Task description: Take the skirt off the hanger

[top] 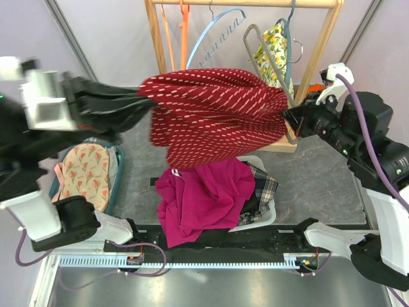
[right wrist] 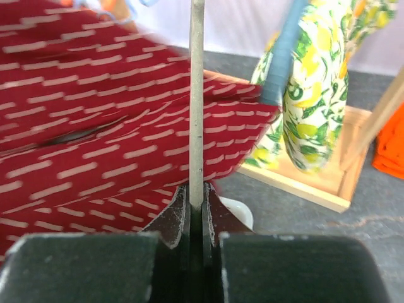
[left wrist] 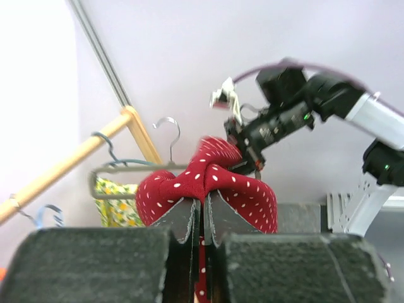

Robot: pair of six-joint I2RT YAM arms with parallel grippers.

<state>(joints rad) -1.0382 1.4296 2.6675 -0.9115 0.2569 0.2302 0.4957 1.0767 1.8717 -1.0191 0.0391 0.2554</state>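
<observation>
On your left, the left gripper is clamped on one end of the skirt. The skirt hangs stretched in the air across to the right, above a pink cloth in a basket. Your right gripper is closed on the grey hanger. The skirt's far end seems caught there, though the folds hide how.

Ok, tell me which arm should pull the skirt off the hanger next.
Left. The left gripper is shut on the red skirt and can probably draw it away. The right gripper is shut on the grey hanger, so it better serves as the anchor.
</observation>
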